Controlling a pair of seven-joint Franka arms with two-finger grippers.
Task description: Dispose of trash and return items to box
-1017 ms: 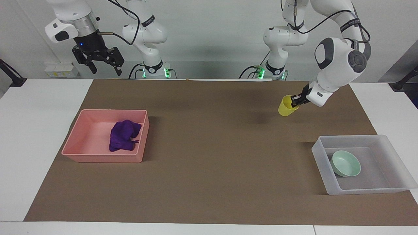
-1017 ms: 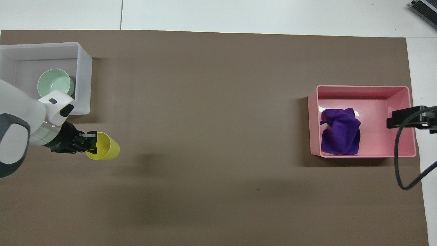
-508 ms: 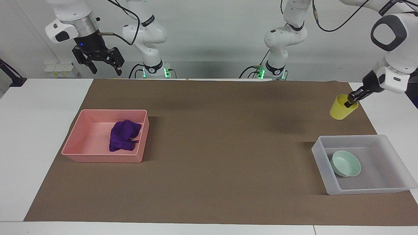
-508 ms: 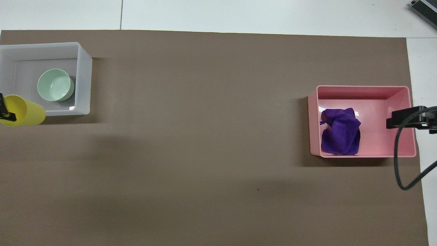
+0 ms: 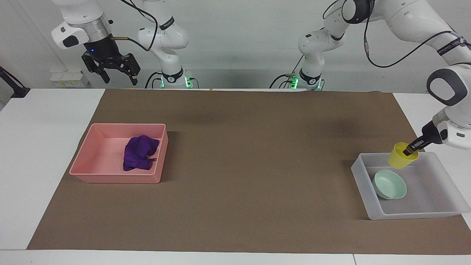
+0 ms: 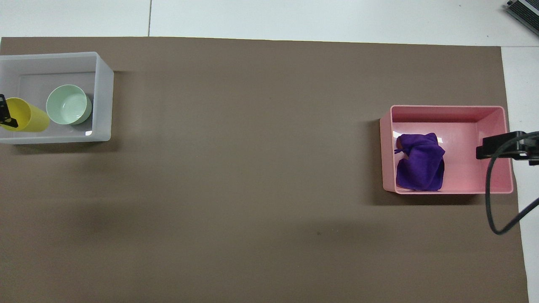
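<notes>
Facing view: the left gripper (image 5: 411, 149) pinches the rim of the yellow cup (image 5: 402, 155) over the frosted box (image 5: 362, 177) at the left arm's end; light and stiff, it looks safest held by the rim. The waiting right gripper (image 5: 114, 71) hangs with jaws spread above the pink box at the right arm's end. Overhead view: the cup (image 6: 26, 121) hangs tilted beside the mint bowl (image 6: 68, 104) in the box (image 6: 103, 101).

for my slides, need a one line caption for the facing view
Left gripper carries the yellow cup over the white box; right gripper waits.

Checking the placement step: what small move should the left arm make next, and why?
Probably lower, then release. The left gripper holds the small yellow plastic cup by its rim above the translucent white plastic bin, beside the mint-green round bowl. The right gripper waits.
</notes>
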